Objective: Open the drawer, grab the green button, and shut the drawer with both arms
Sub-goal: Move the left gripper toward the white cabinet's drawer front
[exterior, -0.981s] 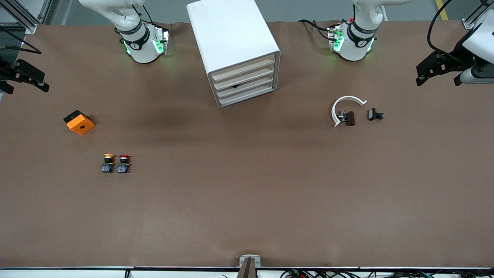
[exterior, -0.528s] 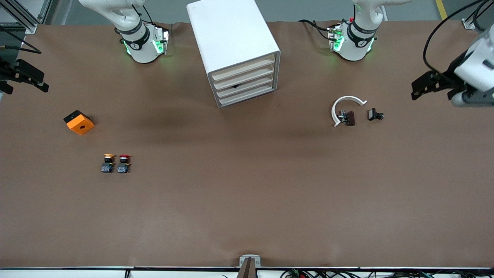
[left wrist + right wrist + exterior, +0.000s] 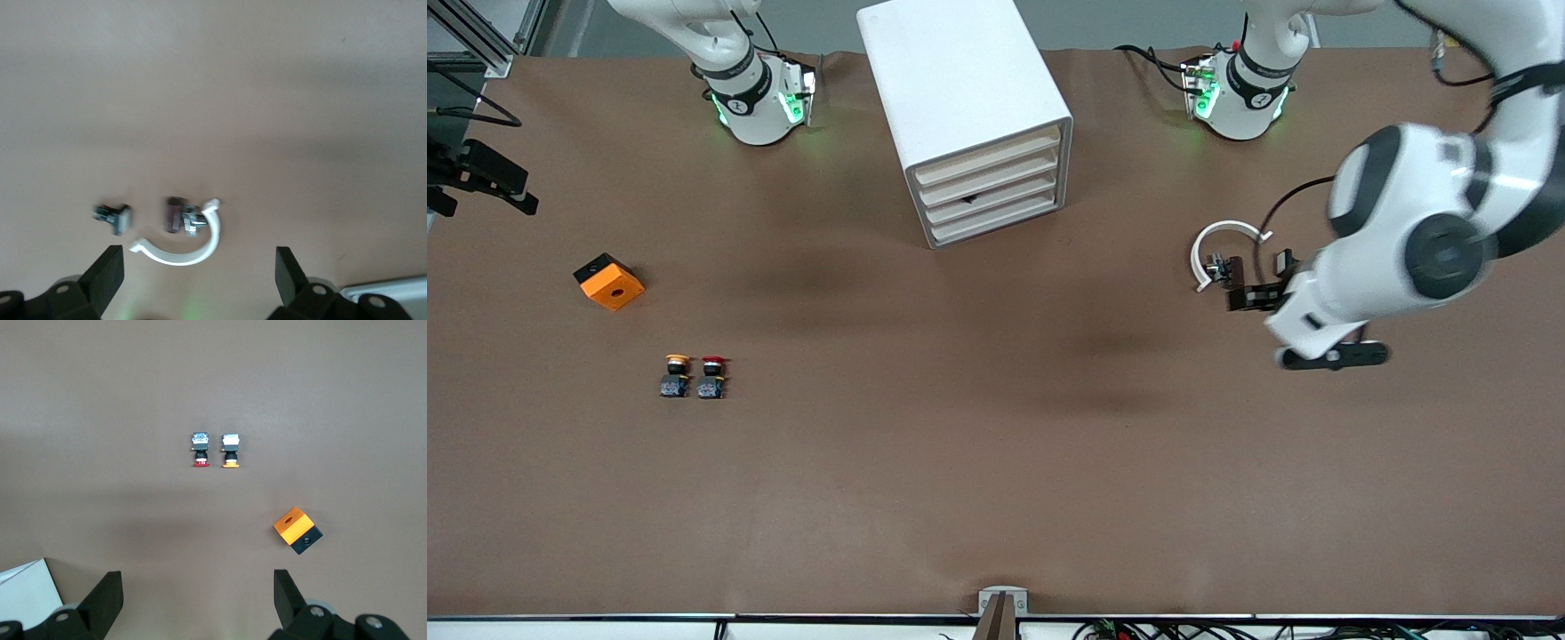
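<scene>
Brown worktop (image 3: 996, 462), four-drawer white cabinet (image 3: 960, 98) near arm bases.

Left gripper (image 3: 197, 267): jaws wide apart, empty, over white curved clip (image 3: 1221, 240) and small dark parts (image 3: 1232, 271).
Right gripper (image 3: 197, 597): jaws wide apart, empty, at right arm's end of worktop, waiting.
Drawer (image 3: 991, 197), third down: shut.
Green button: not visible, presumably inside.

Risks:
- left arm blurred, apparently moving fast over loose parts; low pass could scatter them
- fronts alike, closely stacked; wrong drawer easily caught
- unbraced cabinet may slide when pulled

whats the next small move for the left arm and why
Probably carry the open left claw from over the white curved part toward the cabinet: the third drawer is shut, nothing is held, and the right claw waits.
</scene>
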